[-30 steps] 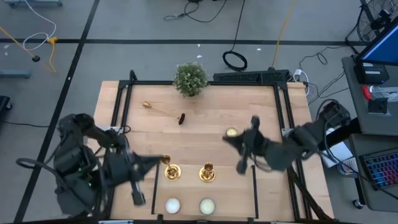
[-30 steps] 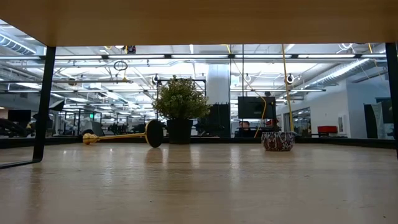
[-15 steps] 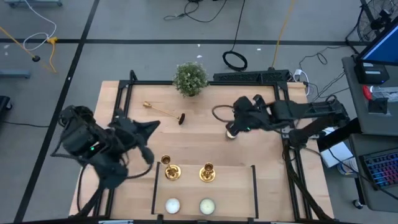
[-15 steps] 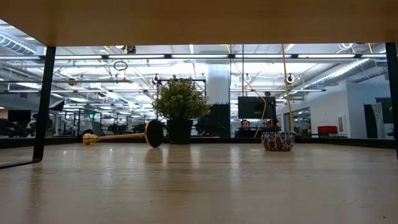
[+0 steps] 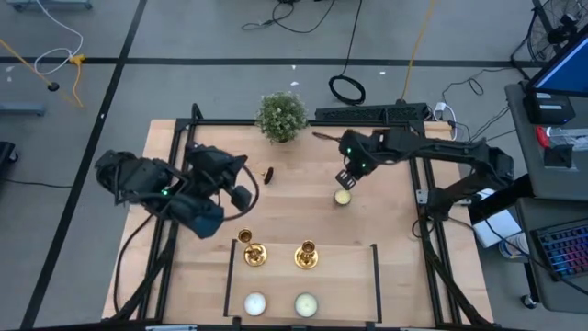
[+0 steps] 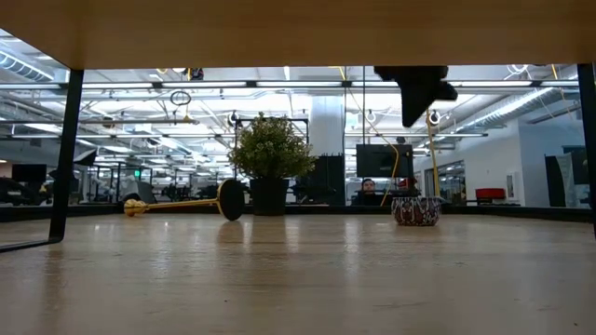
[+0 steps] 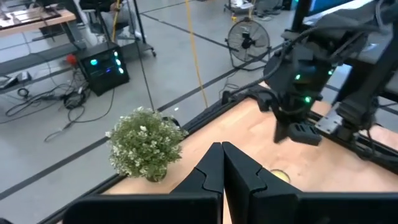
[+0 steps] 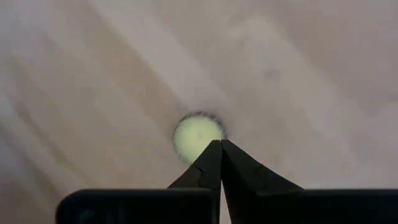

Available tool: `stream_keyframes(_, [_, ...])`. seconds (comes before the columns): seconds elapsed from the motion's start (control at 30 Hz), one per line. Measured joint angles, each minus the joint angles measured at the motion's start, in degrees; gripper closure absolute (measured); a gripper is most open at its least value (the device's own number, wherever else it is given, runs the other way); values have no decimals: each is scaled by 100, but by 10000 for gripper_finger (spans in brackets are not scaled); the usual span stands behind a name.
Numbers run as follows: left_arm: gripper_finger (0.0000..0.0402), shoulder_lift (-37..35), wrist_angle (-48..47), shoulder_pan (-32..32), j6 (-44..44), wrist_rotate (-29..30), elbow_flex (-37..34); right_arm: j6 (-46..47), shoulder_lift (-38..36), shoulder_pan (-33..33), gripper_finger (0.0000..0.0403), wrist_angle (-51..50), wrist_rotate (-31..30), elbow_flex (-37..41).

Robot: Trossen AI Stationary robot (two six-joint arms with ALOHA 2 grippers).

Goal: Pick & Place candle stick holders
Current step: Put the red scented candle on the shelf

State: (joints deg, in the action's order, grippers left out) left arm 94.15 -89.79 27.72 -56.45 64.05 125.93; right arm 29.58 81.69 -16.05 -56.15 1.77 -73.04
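Left claw [image 5: 241, 195] is closed, fingers pressed together, gripping nothing. It hangs over the left-middle of the tabletop [image 5: 395, 267], its wrist camera looking toward the far edge. It sits above the spot where the lying candle stick holder [image 6: 179, 204] rests; from above only that holder's dark round base [image 5: 269, 175] shows past the arm. The low view shows this holder on its side, gold stem pointing left, base just left of the plant pot.

Potted plant [image 5: 281, 116] stands at the far edge, centre-left; also visible from the left wrist [image 7: 145, 142].

Two upright candle stick holders, left one [image 5: 254, 255] and right one [image 5: 306, 255], stand side by side in the near-centre framed area, close but apart. Neither claw is near them. Nearer still, two tealights, a white one [image 5: 254, 302] and a pale-green one [image 5: 305, 303], sit in a row at the near edge.

Right claw [image 5: 346, 177] is closed, tips meeting, empty. It points down over the right-centre of the tabletop, just far of a pale-green tealight [image 5: 343, 197]. In the right wrist view that tealight [image 8: 198, 137] lies directly beyond the closed fingertips [image 8: 210, 163]; can't tell whether they touch it. The low view shows the right claw [image 6: 416, 91] well above the tabletop, with the tealight in a dark patterned cup [image 6: 415, 210] below it.
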Motion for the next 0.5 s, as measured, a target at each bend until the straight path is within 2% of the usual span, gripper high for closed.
stream_keyframes(0.07, [401, 0, -1, -80, 26, 2, 0, -220, 23, -165, 388, 39, 476, 155])
stream_keyframes(0.17, [401, 0, 1, -211, 188, 0, 0, -579, 18, -241, 357, 239, 735, 297])
stream_keyframes(0.3, [401, 0, 4, -360, 443, -27, 0, -1156, 20, -231, 296, 362, 651, 335])
stream_keyframes(0.5, [401, 0, 4, -505, 646, -393, 0, -2086, 18, -35, 195, 488, 89, 335])
